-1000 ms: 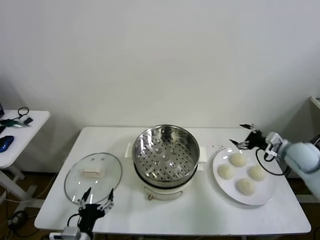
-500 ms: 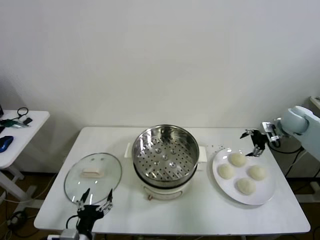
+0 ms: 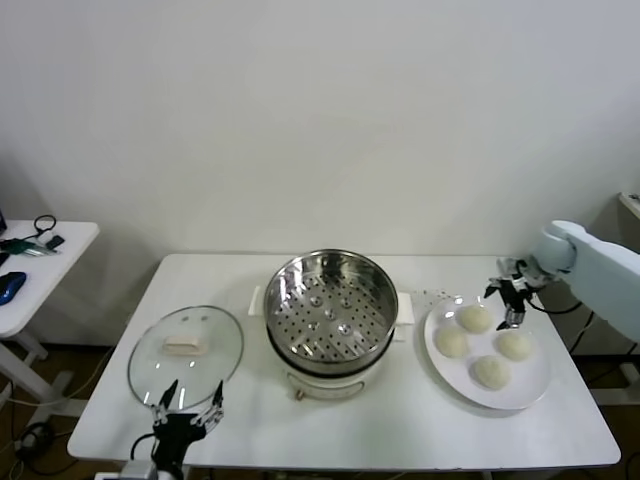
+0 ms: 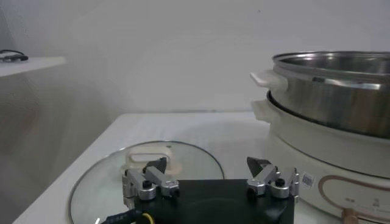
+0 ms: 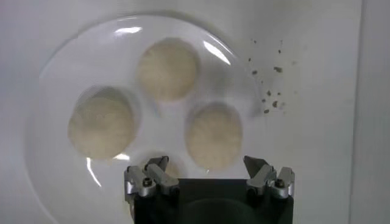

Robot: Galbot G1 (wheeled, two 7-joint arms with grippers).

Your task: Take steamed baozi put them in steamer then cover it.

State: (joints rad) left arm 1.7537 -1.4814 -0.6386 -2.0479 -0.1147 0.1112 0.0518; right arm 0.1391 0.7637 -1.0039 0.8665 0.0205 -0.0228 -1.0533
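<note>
Four cream-white baozi lie on a white plate point(image 3: 532, 384) at the table's right: one at the far side point(image 3: 475, 318), one toward the steamer point(image 3: 452, 343), one at the right point(image 3: 514, 345), one nearest point(image 3: 491, 372). My right gripper point(image 3: 508, 300) is open and empty, hovering above the plate's far edge and pointing down. In the right wrist view three baozi point(image 5: 213, 135) show in full and one is half hidden behind the gripper point(image 5: 207, 167). The empty steel steamer point(image 3: 330, 310) stands mid-table on its white pot base. The glass cover point(image 3: 186, 345) lies flat at the left. My left gripper point(image 3: 185, 408) waits open at the front edge.
The left wrist view shows the cover's handle point(image 4: 152, 159) just ahead of the left gripper point(image 4: 207, 167) and the steamer point(image 4: 341, 85) beyond. A small side table point(image 3: 30, 250) with cables stands off to the left. Dark crumbs point(image 5: 271, 103) lie on the table beside the plate point(image 5: 55, 73).
The right arm has lowered and swung round; its gripper now points down over the plate's far side instead of reaching in sideways. The left gripper has stayed put.
</note>
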